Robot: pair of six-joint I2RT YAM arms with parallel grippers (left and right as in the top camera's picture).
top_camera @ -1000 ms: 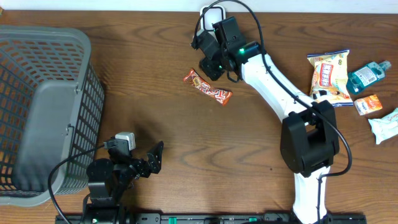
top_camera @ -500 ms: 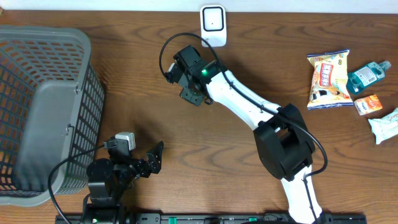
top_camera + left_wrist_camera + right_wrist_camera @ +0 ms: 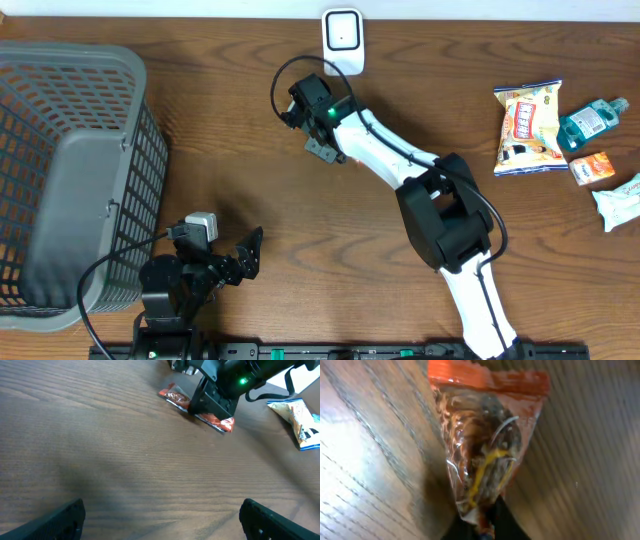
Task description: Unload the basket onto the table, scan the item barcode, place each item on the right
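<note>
The right arm (image 3: 400, 165) stretches far across the brown surface (image 3: 250, 200), wrist tipped down. Its right gripper (image 3: 202, 407) has the jaws pinched tight on the snack bar (image 3: 480, 450) lying mid-surface. The left gripper (image 3: 248, 256) rests near the front, jaws wide. The bar looks light, crinkly and slippery, so the middle seems the safest hold.
</note>
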